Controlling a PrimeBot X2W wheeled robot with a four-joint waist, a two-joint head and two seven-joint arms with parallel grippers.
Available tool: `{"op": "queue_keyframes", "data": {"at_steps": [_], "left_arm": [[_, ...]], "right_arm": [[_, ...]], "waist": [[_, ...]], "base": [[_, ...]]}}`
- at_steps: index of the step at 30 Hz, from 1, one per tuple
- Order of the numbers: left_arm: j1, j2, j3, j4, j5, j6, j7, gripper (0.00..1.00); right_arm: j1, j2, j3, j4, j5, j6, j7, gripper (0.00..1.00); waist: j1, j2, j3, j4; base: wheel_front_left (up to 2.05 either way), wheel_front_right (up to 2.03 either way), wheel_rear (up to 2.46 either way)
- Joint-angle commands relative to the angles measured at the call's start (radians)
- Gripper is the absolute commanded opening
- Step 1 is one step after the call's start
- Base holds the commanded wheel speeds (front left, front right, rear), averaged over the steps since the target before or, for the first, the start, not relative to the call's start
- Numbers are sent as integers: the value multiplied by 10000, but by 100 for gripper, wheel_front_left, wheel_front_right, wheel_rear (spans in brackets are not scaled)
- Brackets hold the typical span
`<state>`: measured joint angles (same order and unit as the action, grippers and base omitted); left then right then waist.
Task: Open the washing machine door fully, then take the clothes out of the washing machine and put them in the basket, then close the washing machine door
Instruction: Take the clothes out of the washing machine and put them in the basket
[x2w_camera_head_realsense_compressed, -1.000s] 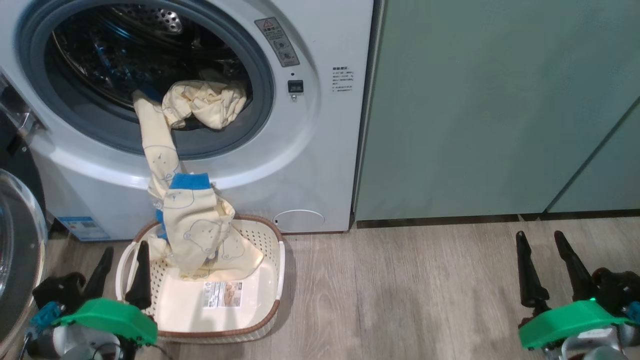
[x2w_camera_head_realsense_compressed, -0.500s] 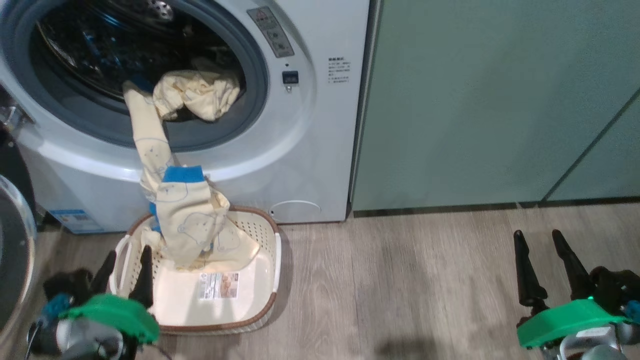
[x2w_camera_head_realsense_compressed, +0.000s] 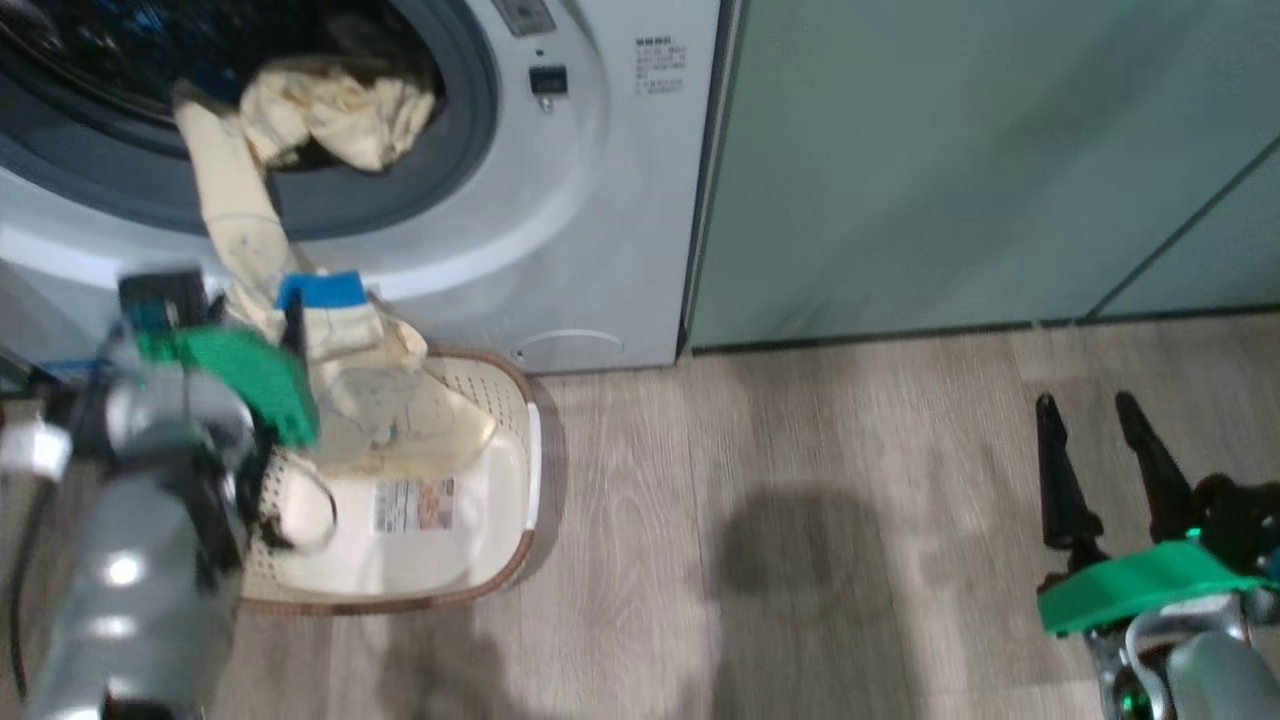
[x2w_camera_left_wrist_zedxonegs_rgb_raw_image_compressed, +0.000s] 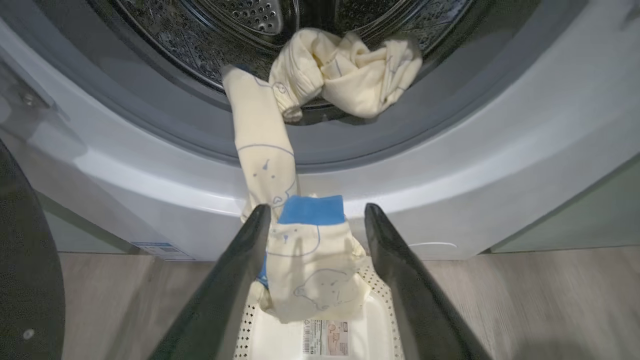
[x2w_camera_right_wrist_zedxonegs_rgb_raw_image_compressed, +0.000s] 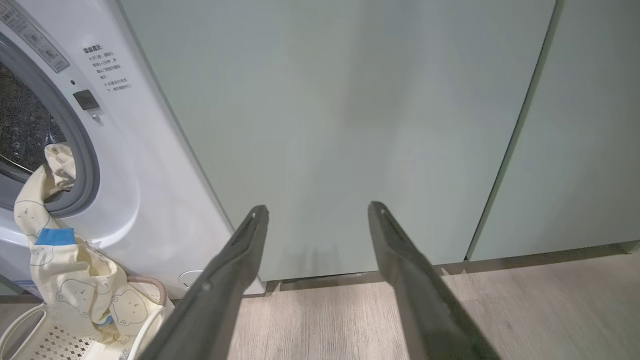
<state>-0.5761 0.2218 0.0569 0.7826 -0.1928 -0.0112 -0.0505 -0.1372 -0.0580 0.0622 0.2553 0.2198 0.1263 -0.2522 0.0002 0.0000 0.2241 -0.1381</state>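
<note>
The clothes (x2w_camera_left_wrist_zedxonegs_rgb_raw_image_compressed: 262, 150) are partly out. One cream piece hangs from the washing machine (x2w_camera_head_realsense_compressed: 590, 250) mouth, down its white front and into the basket (x2w_camera_head_realsense_compressed: 497, 388), which stands on the floor (x2w_camera_head_realsense_compressed: 800, 450) against the machine's foot. Another piece lies bunched on the grey ring. The left gripper (x2w_camera_left_wrist_zedxonegs_rgb_raw_image_compressed: 316, 212) is released, its fingers (x2w_camera_left_wrist_zedxonegs_rgb_raw_image_compressed: 240, 260) spread either side of the blue band. The right gripper (x2w_camera_head_realsense_compressed: 1088, 403), released and empty, hovers over the floor before the green cabinet (x2w_camera_head_realsense_compressed: 950, 150).

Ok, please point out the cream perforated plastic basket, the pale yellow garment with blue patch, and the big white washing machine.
basket (x2w_camera_head_realsense_compressed: 430, 555): head view, bare floor.
garment (x2w_camera_left_wrist_zedxonegs_rgb_raw_image_compressed: 262, 150): left wrist view, hanging strip.
washing machine (x2w_camera_head_realsense_compressed: 600, 200): head view, white front panel.
</note>
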Motion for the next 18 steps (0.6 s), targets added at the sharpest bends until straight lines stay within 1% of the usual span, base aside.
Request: {"op": "queue_keyframes", "data": {"at_steps": [1,4,10,12,18], "left_arm": [[-693,542,245,-133,81,121,125,100],[-1705,751,146,261,232,363,522,100],[-3444,1209,8,1053,512,851,952,100],[-4227,1414,-105,1430,691,1120,1148,100],[-5504,1649,-476,2278,1087,1513,1482,100]], "right_arm": [[-379,-2,161,-380,37,44,-95,100],[-601,17,167,-452,26,44,-95,100],[-1019,43,161,-537,36,44,-95,100],[-1188,55,156,-606,27,44,-95,100],[-1549,67,139,-643,32,44,-95,100]], "waist": [[-2,0,386,-124],[-2,0,862,-246],[-2,0,1750,-489],[-2,0,2187,-571],[-2,0,2806,-672]], "base": [[0,0,0],[0,0,0],[0,0,0],[0,0,0],[0,0,0]]}}
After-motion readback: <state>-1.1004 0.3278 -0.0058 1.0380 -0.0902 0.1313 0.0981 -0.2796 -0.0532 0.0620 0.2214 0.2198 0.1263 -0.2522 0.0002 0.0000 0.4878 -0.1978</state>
